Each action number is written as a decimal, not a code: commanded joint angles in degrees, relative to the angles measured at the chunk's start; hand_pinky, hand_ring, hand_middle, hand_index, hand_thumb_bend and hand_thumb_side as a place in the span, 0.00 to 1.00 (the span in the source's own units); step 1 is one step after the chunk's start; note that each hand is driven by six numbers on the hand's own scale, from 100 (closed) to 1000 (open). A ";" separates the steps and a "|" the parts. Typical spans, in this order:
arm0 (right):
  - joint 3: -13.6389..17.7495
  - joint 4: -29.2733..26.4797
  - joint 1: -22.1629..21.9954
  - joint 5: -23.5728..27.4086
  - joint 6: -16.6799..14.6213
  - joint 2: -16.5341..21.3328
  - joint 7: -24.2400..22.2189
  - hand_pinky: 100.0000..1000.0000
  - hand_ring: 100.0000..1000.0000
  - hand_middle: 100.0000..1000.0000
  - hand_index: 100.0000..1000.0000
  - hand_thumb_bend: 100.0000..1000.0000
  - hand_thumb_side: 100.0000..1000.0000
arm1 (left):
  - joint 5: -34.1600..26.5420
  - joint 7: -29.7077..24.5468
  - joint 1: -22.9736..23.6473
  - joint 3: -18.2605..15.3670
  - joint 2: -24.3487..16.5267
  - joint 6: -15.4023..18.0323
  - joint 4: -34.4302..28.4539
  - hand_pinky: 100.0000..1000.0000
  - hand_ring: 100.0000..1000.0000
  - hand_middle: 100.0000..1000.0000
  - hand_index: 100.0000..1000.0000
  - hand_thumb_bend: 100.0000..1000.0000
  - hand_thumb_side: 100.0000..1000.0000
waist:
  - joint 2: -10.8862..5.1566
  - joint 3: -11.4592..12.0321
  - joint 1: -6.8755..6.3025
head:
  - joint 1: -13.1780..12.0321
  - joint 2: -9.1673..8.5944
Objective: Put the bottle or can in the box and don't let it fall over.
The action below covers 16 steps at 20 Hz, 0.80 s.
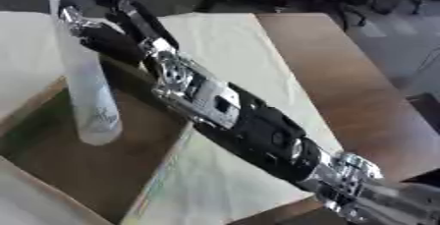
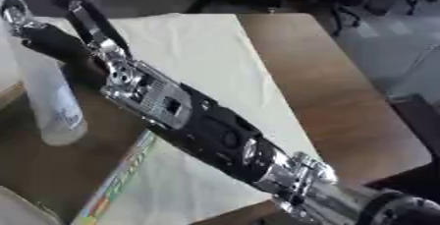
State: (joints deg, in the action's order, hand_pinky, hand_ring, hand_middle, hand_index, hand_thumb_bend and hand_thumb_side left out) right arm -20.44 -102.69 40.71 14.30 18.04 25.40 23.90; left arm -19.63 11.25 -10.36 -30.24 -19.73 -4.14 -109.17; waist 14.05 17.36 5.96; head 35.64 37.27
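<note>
A tall, pale translucent bottle (image 1: 89,86) stands nearly upright inside an open cardboard box (image 1: 82,170) at the left, its base on the box floor. My right arm reaches from the lower right up to it. My right hand (image 1: 113,40) is beside the bottle's upper part, on its right. The fingers (image 1: 137,15) stretch straight up and away, clear of the bottle. The thumb (image 1: 72,18) lies across the bottle's front. The hand is open. My left hand shows in neither view.
The box sits on a cream cloth (image 1: 232,52) that covers the left part of a brown wooden table (image 1: 343,81). A box flap with a coloured edge (image 2: 116,180) lies under my forearm. Dark clutter and chairs stand beyond the far table edge.
</note>
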 commanded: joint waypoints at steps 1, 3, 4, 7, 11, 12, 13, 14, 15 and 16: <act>1.45 -4.14 0.23 2.55 1.24 2.75 0.11 1.00 1.00 1.00 0.94 0.00 0.48 | 0.13 0.30 0.75 -0.50 -2.66 -0.17 -1.29 1.00 1.00 1.00 0.68 0.14 0.61 | -2.24 -1.13 -0.75 | -0.74 1.14; 1.61 -6.61 -0.78 5.37 2.65 4.00 -0.50 1.00 1.00 1.00 0.94 0.00 0.49 | 0.39 0.67 1.77 -0.65 -2.96 -0.33 -1.44 1.00 1.00 1.00 0.68 0.14 0.61 | -3.50 -3.04 -0.88 | -2.54 1.78; 1.61 -8.28 -1.40 7.05 3.38 5.13 -0.93 1.00 1.00 1.00 0.94 0.00 0.48 | 0.50 0.78 2.25 -0.59 -3.14 -0.48 -1.50 1.00 1.00 1.00 0.68 0.14 0.61 | -4.25 -4.15 -0.89 | -3.50 2.47; 2.05 -11.46 -3.08 11.13 3.62 9.11 -2.82 1.00 1.00 1.00 0.92 0.00 0.47 | 0.82 0.66 3.20 -0.15 -3.63 -1.05 -1.72 1.00 1.00 1.00 0.68 0.15 0.61 | -6.12 -6.91 -0.75 | -5.61 4.25; 4.35 -11.88 -7.09 13.64 -0.57 13.04 -4.21 1.00 1.00 1.00 0.90 0.00 0.46 | 1.03 0.49 3.75 0.38 -4.29 -1.68 -2.11 1.00 1.00 1.00 0.68 0.15 0.61 | -7.69 -9.60 -0.51 | -8.24 4.76; 5.18 -11.89 -8.27 13.84 -1.77 14.05 -4.22 1.00 1.00 1.00 0.89 0.00 0.44 | 1.06 0.42 3.87 0.54 -4.44 -1.72 -2.19 1.00 1.00 1.00 0.68 0.15 0.61 | -7.83 -10.13 -0.52 | -8.43 4.72; 6.03 -11.90 -9.35 13.70 -2.85 14.94 -4.27 1.00 1.00 1.00 0.89 0.00 0.43 | 1.09 0.32 3.94 0.73 -4.56 -1.72 -2.26 1.00 1.00 1.00 0.68 0.15 0.61 | -7.91 -10.52 -0.54 | -8.47 4.64; 6.70 -11.90 -10.17 14.04 -4.10 15.49 -4.34 1.00 1.00 1.00 0.89 0.00 0.42 | 1.10 0.22 3.99 0.87 -4.63 -1.72 -2.29 1.00 1.00 1.00 0.68 0.15 0.61 | -7.94 -10.79 -0.55 | -8.48 4.56; 7.83 -11.90 -11.18 14.62 -5.68 16.10 -4.11 1.00 1.00 1.00 0.89 0.00 0.42 | 1.13 0.04 4.05 1.05 -4.67 -1.74 -2.28 1.00 1.00 1.00 0.68 0.15 0.61 | -7.92 -11.26 -0.55 | -8.52 4.25; 8.87 -11.90 -12.02 15.35 -7.04 16.54 -3.80 1.00 1.00 1.00 0.87 0.00 0.42 | 1.17 -0.13 4.06 1.20 -4.66 -1.75 -2.24 1.00 1.00 1.00 0.68 0.15 0.61 | -7.85 -11.59 -0.56 | -8.60 3.90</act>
State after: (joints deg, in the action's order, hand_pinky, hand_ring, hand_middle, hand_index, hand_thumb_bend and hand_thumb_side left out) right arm -13.59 -113.26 28.14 28.96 12.69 39.50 19.98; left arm -18.61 11.38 -6.10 -29.15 -22.39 -5.86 -110.19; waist 7.22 5.66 5.80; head 27.26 41.65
